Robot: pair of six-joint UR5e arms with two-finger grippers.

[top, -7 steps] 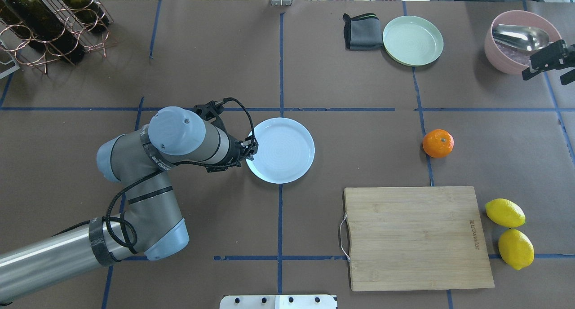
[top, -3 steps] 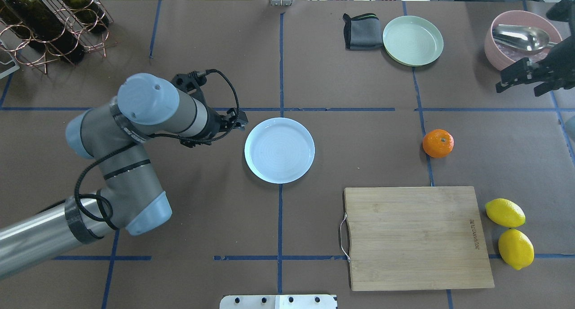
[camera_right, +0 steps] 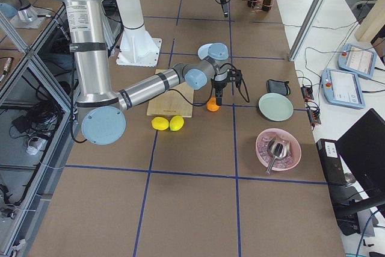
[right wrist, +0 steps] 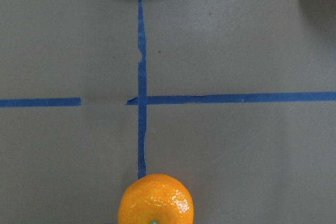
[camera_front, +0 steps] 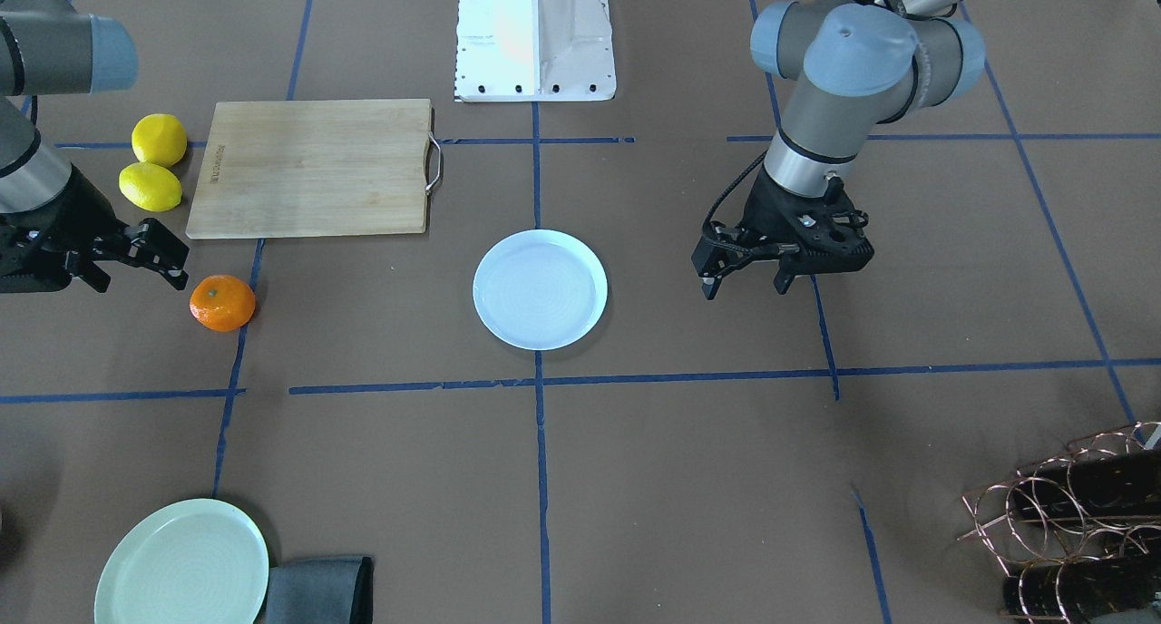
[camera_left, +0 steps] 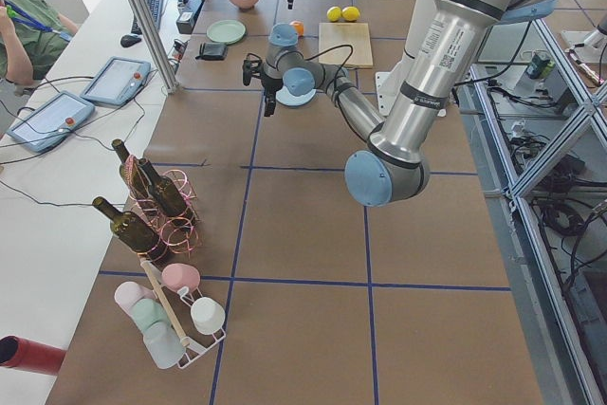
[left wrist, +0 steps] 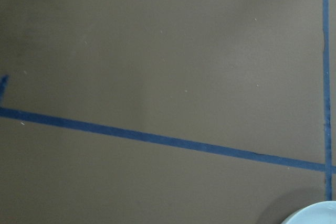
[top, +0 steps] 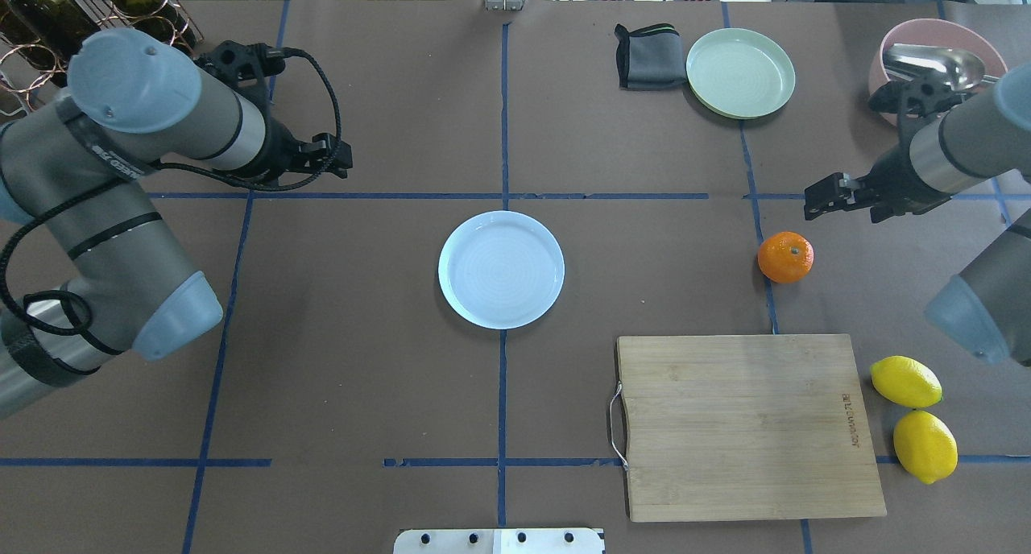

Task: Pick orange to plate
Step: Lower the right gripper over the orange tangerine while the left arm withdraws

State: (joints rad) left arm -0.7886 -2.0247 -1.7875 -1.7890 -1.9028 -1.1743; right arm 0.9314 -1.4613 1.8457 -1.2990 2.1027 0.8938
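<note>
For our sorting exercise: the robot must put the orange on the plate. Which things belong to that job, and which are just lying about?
Job: orange, pale blue plate, right gripper.
Lying about: two lemons, cutting board, green plate, grey cloth, pink bowl, bottle rack.

Grey arms (top: 121, 240), pale-blue caps (top: 133, 79), black cables (top: 300, 53)

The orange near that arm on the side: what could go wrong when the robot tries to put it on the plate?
The orange is round and lies loose on the flat table; if the fingers of the right gripper close off-centre, it may roll away or slip out. The plate is shallow with a low rim, so an orange let go from too high might roll off it.
</note>
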